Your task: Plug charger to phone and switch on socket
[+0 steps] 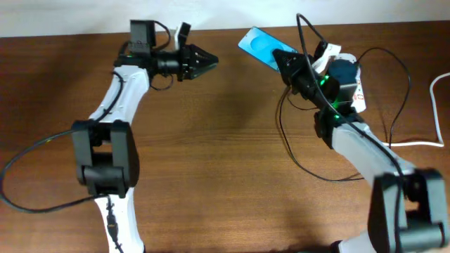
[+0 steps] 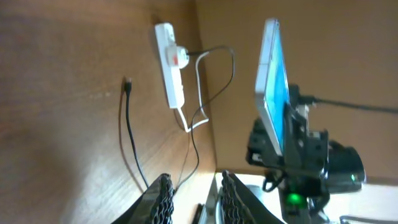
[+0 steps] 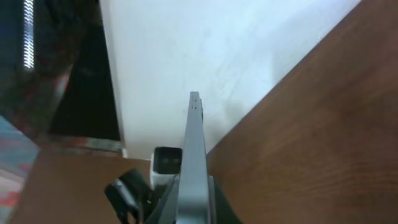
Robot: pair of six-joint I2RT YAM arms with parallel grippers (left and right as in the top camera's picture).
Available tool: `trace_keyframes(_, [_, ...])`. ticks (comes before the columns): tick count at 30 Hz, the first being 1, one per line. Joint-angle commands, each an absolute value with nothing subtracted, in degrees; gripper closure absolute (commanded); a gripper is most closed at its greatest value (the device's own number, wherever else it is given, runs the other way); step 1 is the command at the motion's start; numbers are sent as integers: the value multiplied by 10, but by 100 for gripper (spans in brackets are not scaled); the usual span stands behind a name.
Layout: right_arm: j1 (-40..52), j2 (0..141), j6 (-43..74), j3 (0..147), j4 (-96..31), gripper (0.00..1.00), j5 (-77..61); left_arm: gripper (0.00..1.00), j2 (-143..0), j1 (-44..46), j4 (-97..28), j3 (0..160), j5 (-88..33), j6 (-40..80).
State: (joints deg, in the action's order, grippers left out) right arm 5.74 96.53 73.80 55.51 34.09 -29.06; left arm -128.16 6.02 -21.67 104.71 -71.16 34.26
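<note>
While the right gripper [image 1: 288, 62] clamps the phone [image 1: 259, 46] aloft near the far edge of the table [image 1: 225, 176], the left gripper [image 1: 205, 60] hangs empty, jaws slightly parted.
The charger [image 2: 129, 124] lies on the wood, its tip near the socket [image 2: 169, 62].

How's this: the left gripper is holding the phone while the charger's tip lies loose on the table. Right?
Wrong arm: the right gripper holds the phone, as the right wrist view shows. The charger's tip does lie loose on the table.

Left hand [image 1: 209, 60] slightly parted, right hand [image 1: 283, 62] clamped
</note>
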Motion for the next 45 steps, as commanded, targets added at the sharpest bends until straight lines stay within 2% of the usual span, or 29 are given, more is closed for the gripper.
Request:
trace_keyframes(1, [72, 1001, 807, 564, 394, 96, -300, 68, -1285, 81, -143, 1046, -746, 394])
trace_keyframes(5, [84, 1022, 820, 564, 419, 96, -283, 67, -1285, 90, -68, 1046, -737, 458])
trace_keyframes(19, [151, 1024, 830, 568, 439, 96, -263, 67, -1285, 116, -53, 1046, -707, 474])
trace_keyframes(25, [177, 1024, 830, 568, 422, 96, -281, 67, -1285, 116, 68, 1046, -672, 562])
trace_keyframes(29, [186, 1024, 830, 568, 422, 96, -280, 69, -1285, 116, 86, 1046, -634, 602])
trace_keyframes(33, [192, 1024, 828, 568, 422, 96, -276, 77, -1285, 116, 86, 1046, -601, 627])
trace_keyframes(39, [207, 1024, 815, 568, 421, 96, -273, 79, -1285, 119, 86, 1046, -525, 686])
trace_keyframes(42, [211, 1024, 807, 568, 407, 96, -273, 85, -1285, 120, 86, 1046, -508, 686])
trace_keyframes(45, [210, 1024, 800, 568, 407, 96, -274, 100, -1285, 120, 85, 1046, -506, 686])
